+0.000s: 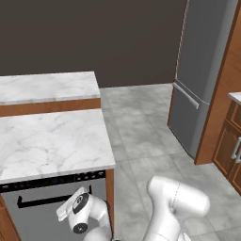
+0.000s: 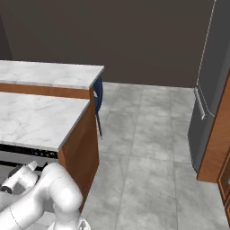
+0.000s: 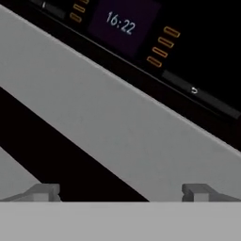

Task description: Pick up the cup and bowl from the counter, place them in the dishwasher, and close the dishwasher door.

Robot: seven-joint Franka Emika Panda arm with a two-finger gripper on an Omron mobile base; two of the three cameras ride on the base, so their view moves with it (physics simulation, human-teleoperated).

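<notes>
So your hand [image 3: 120, 192] is spread wide, holding nothing, right up against the dishwasher door [image 3: 117, 127]. Its black handle [image 3: 52, 155] runs at a slant to your hand, past the left fingertip, below the bench [image 1: 52, 141].

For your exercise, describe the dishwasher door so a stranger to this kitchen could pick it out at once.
Start at the lower marble counter. Under its front edge runs a black control strip, and below that sits the dishwasher door. Its long black horizontal handle distinguishes it from the tall grey fridge.
</notes>
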